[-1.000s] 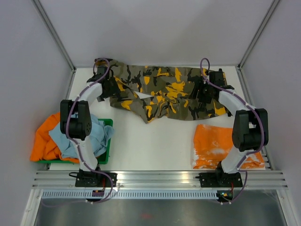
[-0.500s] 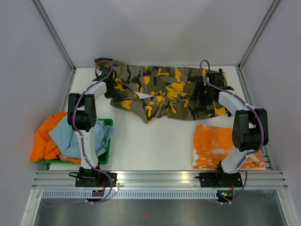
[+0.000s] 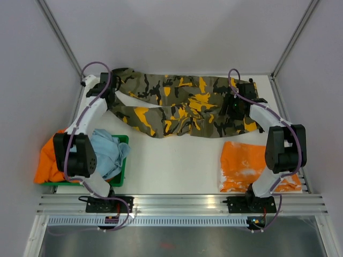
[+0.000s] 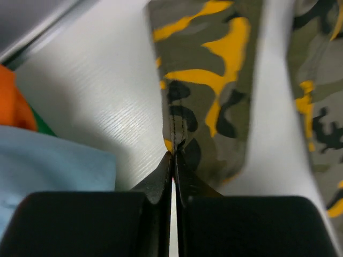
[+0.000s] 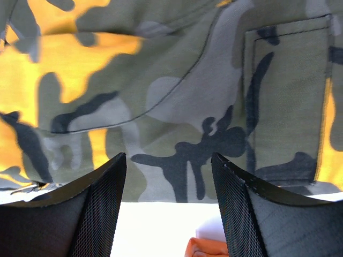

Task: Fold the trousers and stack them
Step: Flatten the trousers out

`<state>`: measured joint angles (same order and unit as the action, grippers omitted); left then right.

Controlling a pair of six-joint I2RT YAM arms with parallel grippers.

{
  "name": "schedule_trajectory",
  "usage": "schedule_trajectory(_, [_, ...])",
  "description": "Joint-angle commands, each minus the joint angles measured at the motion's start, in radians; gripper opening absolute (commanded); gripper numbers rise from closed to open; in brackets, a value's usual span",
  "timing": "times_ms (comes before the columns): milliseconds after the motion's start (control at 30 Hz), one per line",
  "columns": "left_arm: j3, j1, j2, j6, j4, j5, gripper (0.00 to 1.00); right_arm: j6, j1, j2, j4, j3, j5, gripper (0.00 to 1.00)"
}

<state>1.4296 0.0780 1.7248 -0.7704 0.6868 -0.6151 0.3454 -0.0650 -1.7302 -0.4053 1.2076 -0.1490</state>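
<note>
Overhead, camouflage trousers (image 3: 182, 104) spread out, left gripper (image 4: 172, 160) clamped on a leg's edge, right gripper (image 5: 167, 160) with fingers apart above them.

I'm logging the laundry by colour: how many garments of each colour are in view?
Camouflage: 1, the trousers
Orange: 2, the flat orange garment, the heaped orange garment
Light blue: 1, the light blue garment
Total: 4

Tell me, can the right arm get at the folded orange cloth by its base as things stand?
Probably yes. The right gripper is open, holding nothing, above the trousers; the orange cloth lies uncovered just nearer its base, with nothing between.
</note>
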Motion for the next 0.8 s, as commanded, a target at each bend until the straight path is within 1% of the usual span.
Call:
schedule_trajectory(0, [-0.029, -0.007, -0.145, -0.128, 0.068, -0.149, 0.02, 0.007, 0.005, 0.009, 0.025, -0.010, 0.006, 0.72])
schedule_trajectory(100, [-0.006, -0.007, -0.162, -0.156, 0.095, -0.184, 0.02, 0.003, 0.005, -0.003, 0.025, -0.010, -0.001, 0.71])
schedule_trajectory(167, [0.023, -0.007, -0.159, -0.207, 0.137, -0.204, 0.02, -0.005, 0.007, 0.000, 0.028, -0.014, 0.005, 0.71])
schedule_trajectory(200, [0.020, -0.007, -0.157, -0.193, 0.107, -0.210, 0.02, -0.008, 0.005, 0.003, 0.029, -0.020, 0.008, 0.71])
schedule_trajectory(233, [0.019, -0.009, -0.143, -0.116, 0.067, -0.200, 0.03, -0.008, 0.005, 0.006, 0.034, -0.025, 0.008, 0.71])
schedule_trajectory(267, [0.032, -0.011, -0.130, -0.086, 0.034, -0.187, 0.04, -0.006, 0.007, 0.009, 0.042, -0.028, 0.005, 0.71])
schedule_trajectory(300, [0.051, -0.011, -0.108, -0.070, 0.043, -0.172, 0.08, -0.006, 0.005, 0.009, 0.046, -0.036, -0.001, 0.71])
schedule_trajectory(333, [0.067, -0.011, -0.064, -0.041, 0.048, -0.164, 0.17, -0.008, 0.005, 0.008, 0.048, -0.039, -0.001, 0.71])
schedule_trajectory(367, [0.087, -0.011, -0.041, -0.005, 0.033, -0.152, 0.29, -0.008, 0.005, 0.006, 0.054, -0.045, 0.000, 0.71])
schedule_trajectory(400, [0.104, -0.012, -0.015, 0.061, 0.014, -0.117, 0.55, -0.009, 0.007, 0.004, 0.056, -0.052, 0.012, 0.71])
schedule_trajectory(433, [0.164, -0.012, 0.043, 0.083, 0.034, -0.101, 0.68, -0.011, 0.005, -0.003, 0.054, -0.054, 0.019, 0.71])
schedule_trajectory(467, [0.198, -0.012, 0.068, 0.109, 0.049, -0.075, 0.85, -0.013, 0.007, -0.006, 0.046, -0.056, 0.025, 0.71])
schedule_trajectory(500, [0.225, -0.012, 0.088, 0.152, 0.075, -0.016, 0.99, -0.011, 0.011, -0.008, 0.043, -0.057, 0.041, 0.71])
schedule_trajectory(533, [0.259, -0.012, 0.104, 0.167, 0.083, 0.014, 1.00, -0.009, 0.013, -0.011, 0.042, -0.059, 0.052, 0.71])
schedule_trajectory(600, [0.252, -0.011, 0.082, 0.195, 0.062, 0.084, 1.00, 0.006, 0.039, -0.006, 0.042, -0.062, 0.057, 0.71])
schedule_trajectory(700, [0.189, -0.011, -0.002, 0.192, 0.045, 0.080, 1.00, 0.023, 0.057, 0.007, 0.062, -0.066, 0.023, 0.71])
schedule_trajectory(733, [0.148, -0.011, -0.025, 0.189, 0.037, 0.080, 1.00, 0.023, 0.086, 0.014, 0.063, -0.065, 0.020, 0.72])
schedule_trajectory(767, [0.119, -0.011, -0.069, 0.181, 0.034, 0.080, 1.00, 0.023, 0.088, 0.015, 0.069, -0.063, 0.020, 0.71])
